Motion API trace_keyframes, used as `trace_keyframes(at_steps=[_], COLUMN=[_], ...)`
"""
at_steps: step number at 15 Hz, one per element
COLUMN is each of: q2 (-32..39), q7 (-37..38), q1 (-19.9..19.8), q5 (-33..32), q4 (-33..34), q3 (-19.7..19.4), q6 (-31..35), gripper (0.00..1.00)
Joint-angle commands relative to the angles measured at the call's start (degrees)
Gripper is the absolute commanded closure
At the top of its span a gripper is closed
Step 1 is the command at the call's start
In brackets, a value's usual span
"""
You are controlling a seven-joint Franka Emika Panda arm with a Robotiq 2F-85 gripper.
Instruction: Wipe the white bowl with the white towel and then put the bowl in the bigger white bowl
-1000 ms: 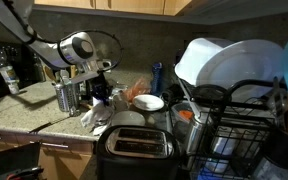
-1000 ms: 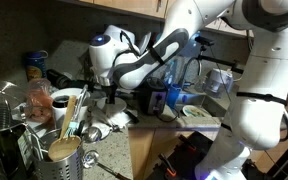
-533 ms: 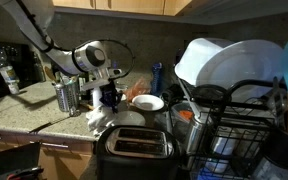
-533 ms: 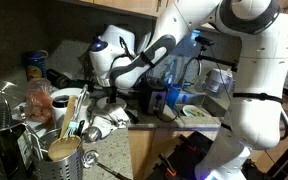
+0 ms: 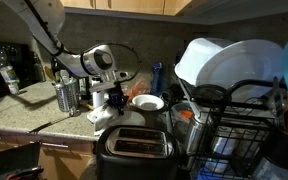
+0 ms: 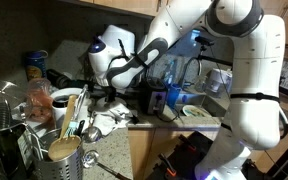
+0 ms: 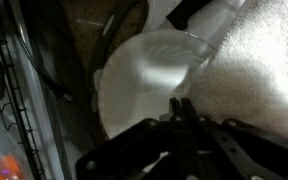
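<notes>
honestly white bowl [image 7: 144,95] looks light, slick, chippable, so i'd pinch its rim; gripper [image 7: 181,105] jaws clenched by the white towel [image 7: 254,90].

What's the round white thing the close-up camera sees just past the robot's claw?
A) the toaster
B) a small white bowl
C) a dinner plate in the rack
B: the wrist view shows a small white bowl just beyond the closed claw, with a white towel beside it.

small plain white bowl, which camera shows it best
Wrist view: the small plain white bowl fills the middle, rim and inside visible. In the second exterior view it is too small and crowded by the robot arm to pick out.
</notes>
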Motion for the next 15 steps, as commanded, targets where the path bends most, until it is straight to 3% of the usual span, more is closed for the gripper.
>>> trace_keyframes(at_steps=[1,15], q2=[1.5,6.27], q7=[3.61,7.46], q1=[0.79,2.01], q5=[-1.53,-3.31], q4=[1.75,2.65], q3=[-1.51,-3.49], q6=[-1.17,-0.7], gripper=[0.95,0.96])
